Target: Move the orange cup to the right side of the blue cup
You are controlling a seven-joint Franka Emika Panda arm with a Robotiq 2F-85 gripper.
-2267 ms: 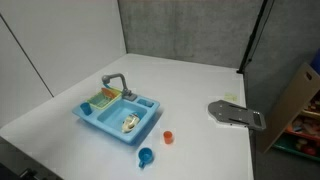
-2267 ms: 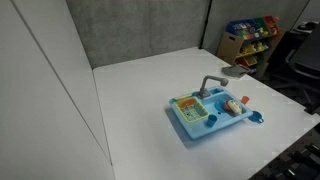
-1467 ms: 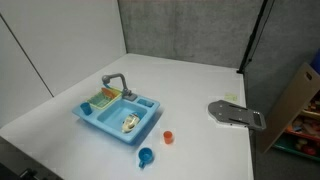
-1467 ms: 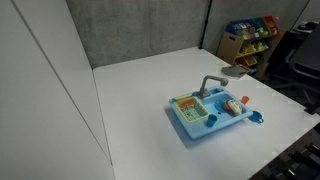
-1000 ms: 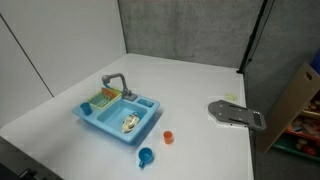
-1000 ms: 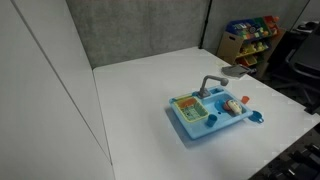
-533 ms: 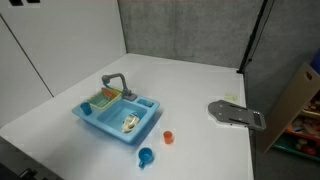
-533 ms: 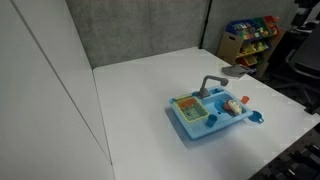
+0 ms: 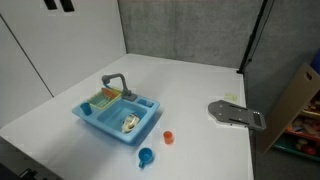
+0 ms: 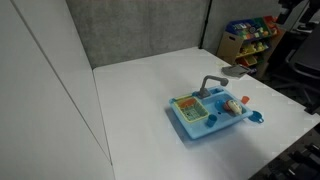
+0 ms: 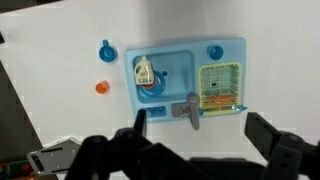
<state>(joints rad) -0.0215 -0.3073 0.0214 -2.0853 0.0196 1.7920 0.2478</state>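
Zero steps done: small round orange-red plastic cup (image 9: pixel 168 137) sits on white bench (image 9: pixel 200 85) just beside small bright blue plastic cup (image 9: pixel 146 156), near blue toy sink (image 9: pixel 105 125). Pincer (image 11: pixel 198 128) high overhead, jaws spread, empty; approach, grasp and carry all remain

exteriors: raised, oblique, mid-distance | wrist: high overhead, facing straight down (all share the sink (image 11: pixel 180 50))

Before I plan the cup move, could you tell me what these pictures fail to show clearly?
Gripper: cut off by the top edge in an exterior view.
Pale object in the toy sink: too small in an exterior view to identify.
Blue cup: too small in an exterior view to show its handle.
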